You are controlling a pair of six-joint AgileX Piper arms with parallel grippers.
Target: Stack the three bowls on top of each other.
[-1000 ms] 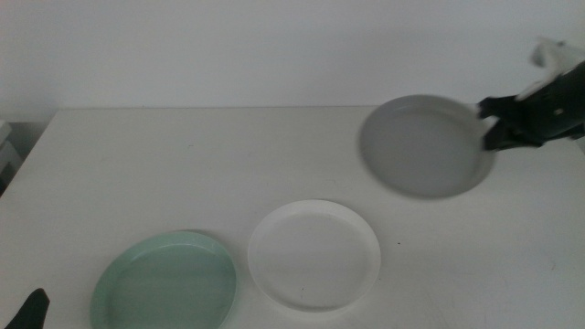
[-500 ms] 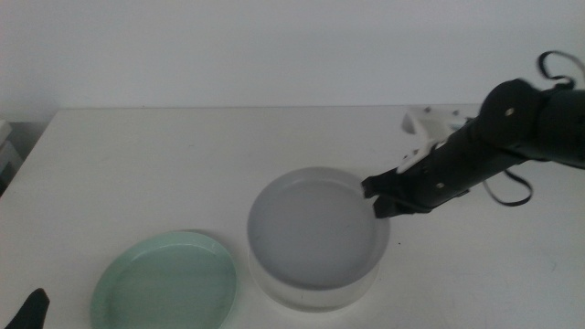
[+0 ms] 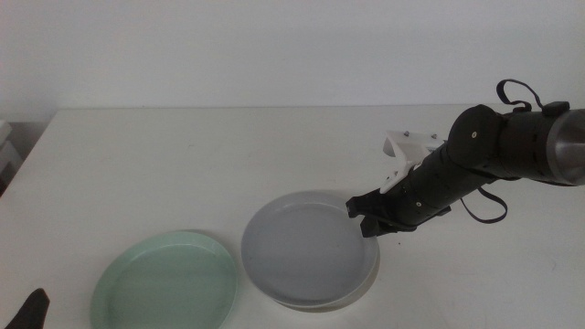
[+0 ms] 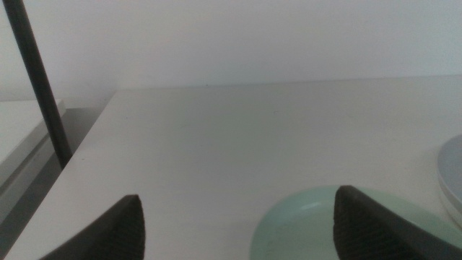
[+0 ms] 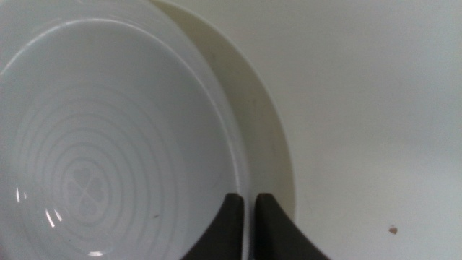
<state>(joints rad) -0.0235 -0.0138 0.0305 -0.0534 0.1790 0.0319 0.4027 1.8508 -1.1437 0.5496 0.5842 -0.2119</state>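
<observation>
The pale grey bowl (image 3: 306, 247) lies in the white bowl (image 3: 367, 279), shifted a little toward the left, and only the white rim shows beneath it. My right gripper (image 3: 368, 217) pinches the grey bowl's right rim; in the right wrist view its jaws (image 5: 246, 220) close on the grey rim (image 5: 108, 123), with the white bowl (image 5: 271, 155) under it. The mint green bowl (image 3: 166, 281) sits on the table to the left, also seen as the green dish (image 4: 339, 227). My left gripper (image 4: 234, 217) waits open near the front left corner, holding nothing.
The white table (image 3: 183, 164) stretches back to a pale wall. Its left edge (image 4: 72, 162) drops off beside a dark vertical post (image 4: 40, 79). A small dark speck (image 5: 392, 230) marks the table beside the stack.
The right gripper carried the grey bowl from the back right down and left over the white bowl, then lowered it in. The left arm has stayed still.
</observation>
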